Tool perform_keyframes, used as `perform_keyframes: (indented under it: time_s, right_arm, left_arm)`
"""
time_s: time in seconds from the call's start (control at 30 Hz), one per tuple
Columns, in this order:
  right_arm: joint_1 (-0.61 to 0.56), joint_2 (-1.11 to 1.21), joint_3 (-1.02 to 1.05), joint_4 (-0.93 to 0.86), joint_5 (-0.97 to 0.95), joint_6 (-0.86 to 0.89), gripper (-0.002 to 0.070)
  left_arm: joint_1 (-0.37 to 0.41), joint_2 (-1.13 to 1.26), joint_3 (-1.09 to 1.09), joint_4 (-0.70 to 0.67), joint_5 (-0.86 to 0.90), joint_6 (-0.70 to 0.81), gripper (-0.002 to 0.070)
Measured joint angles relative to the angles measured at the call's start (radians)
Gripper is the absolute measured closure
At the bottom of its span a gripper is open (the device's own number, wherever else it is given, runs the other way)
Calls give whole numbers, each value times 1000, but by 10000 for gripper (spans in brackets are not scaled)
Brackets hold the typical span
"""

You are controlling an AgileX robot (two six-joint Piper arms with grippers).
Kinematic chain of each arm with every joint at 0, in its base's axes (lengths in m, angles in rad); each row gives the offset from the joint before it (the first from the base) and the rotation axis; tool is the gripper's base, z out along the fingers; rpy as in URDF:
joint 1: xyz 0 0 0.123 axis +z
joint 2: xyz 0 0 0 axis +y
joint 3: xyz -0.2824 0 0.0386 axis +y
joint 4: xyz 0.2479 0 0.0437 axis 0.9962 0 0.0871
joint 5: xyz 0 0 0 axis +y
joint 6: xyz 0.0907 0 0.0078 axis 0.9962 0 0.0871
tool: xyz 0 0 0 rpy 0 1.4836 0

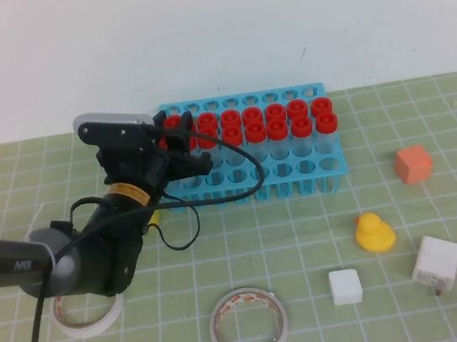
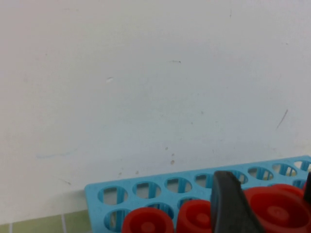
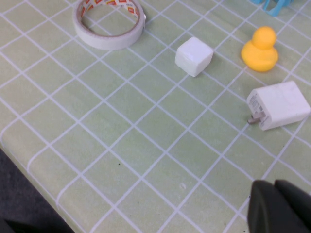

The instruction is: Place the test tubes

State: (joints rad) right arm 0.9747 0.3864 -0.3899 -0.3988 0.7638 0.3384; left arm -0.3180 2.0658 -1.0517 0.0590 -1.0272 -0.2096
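We see the left gripper point(image 1: 176, 140) raised over the left end of the blue rack point(image 1: 240, 101), which stands at the middle of the desk's point(image 1: 303, 220) far edge, close to the white wall point(image 1: 234, 26). In the left wrist view its dark fingers point(image 2: 227, 204) sit on either side of a large red cap, so we read them as partly closed and clasping the held tube point(image 2: 278, 211) at its cap. This tube is upright, level with the caps of its neighbours at that end of the rack. The other test tubes point(image 1: 277, 126), all red-capped, stand upright in two rows running along the rack. The right gripper point(image 3: 275, 193) does not show in the high view. Its own camera shows it hanging over the near part of the desk, fingers pressed together with nothing between them. Toward the desk's right edge lies an orange cube point(image 1: 413, 164). Nearer the front right we find a yellow duck point(image 1: 373, 232), a white cube point(image 1: 345, 286) and a white charger point(image 1: 436, 262), each apart from the others. A tape roll point(image 1: 249, 325) lies at the front edge near the middle, and a second tape roll point(image 1: 83, 317) lies partly under the left arm.
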Motion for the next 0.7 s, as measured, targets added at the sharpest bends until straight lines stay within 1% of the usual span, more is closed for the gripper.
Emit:
perform_keyframes:
  time_s: [0.17,0.7]
  right_arm:
    - [0,0,0,0,0,0,676]
    - [0,0,0,0,0,0,678]
  left_arm:
    - [3,2,0,38,-9,-4,412]
    - [6,4,-1,77,-9,-4,412]
